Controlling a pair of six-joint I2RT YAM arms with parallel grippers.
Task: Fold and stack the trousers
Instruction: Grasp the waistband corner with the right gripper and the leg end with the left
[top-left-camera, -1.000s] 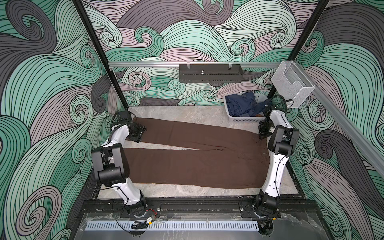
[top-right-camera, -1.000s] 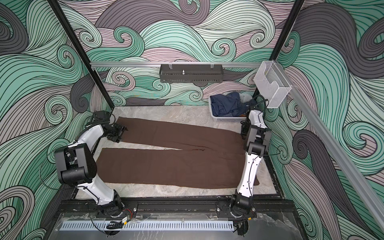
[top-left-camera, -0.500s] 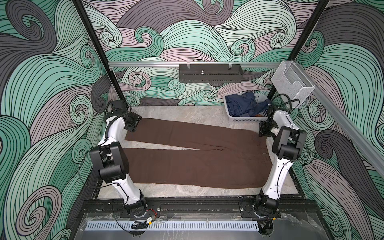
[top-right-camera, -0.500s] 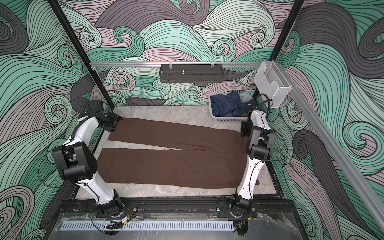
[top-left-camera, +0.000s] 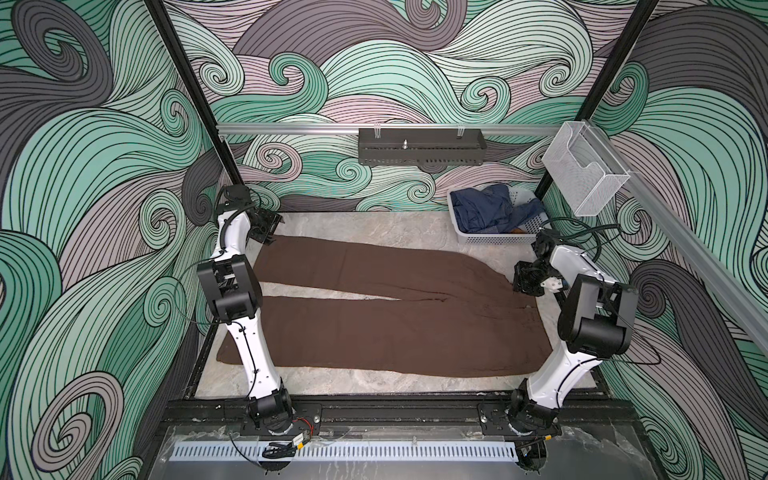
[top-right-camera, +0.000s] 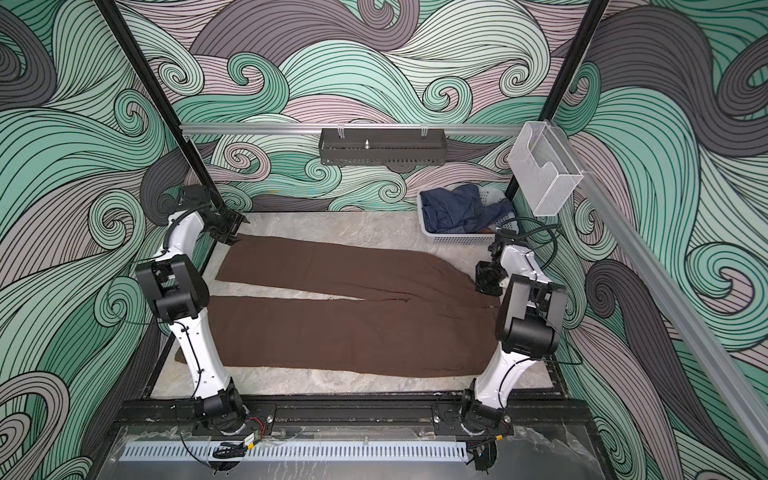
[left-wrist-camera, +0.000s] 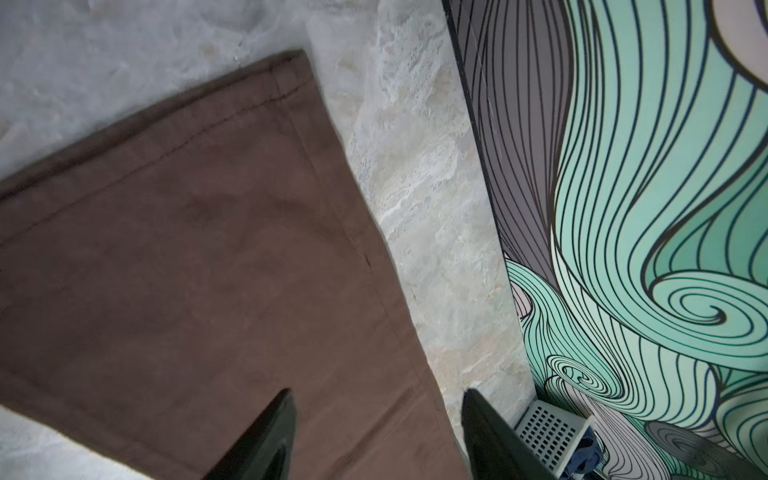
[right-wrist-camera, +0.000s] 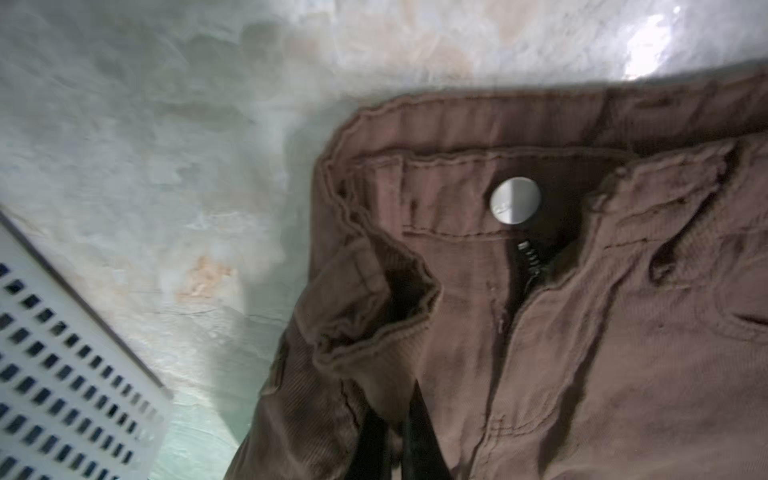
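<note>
Broadly, the grey marbled bench (top-left-camera: 374, 226) carries the dark brown fabric trousers (top-left-camera: 374, 332), spread flat from left edge to right, legs leftward. A white perforated plastic basket (top-left-camera: 494, 239) sits in the far right corner. The left gripper (left-wrist-camera: 376, 399) gapes empty over the far hem; the right gripper (right-wrist-camera: 397, 419) is pinched closed on the waistband.

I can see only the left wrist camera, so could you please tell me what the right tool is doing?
Observer: The right tool is shut, seemingly pinching the waist of the trousers near the metal button.
Operator: Thank you. How do the legs lie?
Observer: In both top views they lie flat on the table, spread in a narrow V, waist on the right.
Operator: And what is in the basket?
Observer: Blue clothes fill the basket.
</note>
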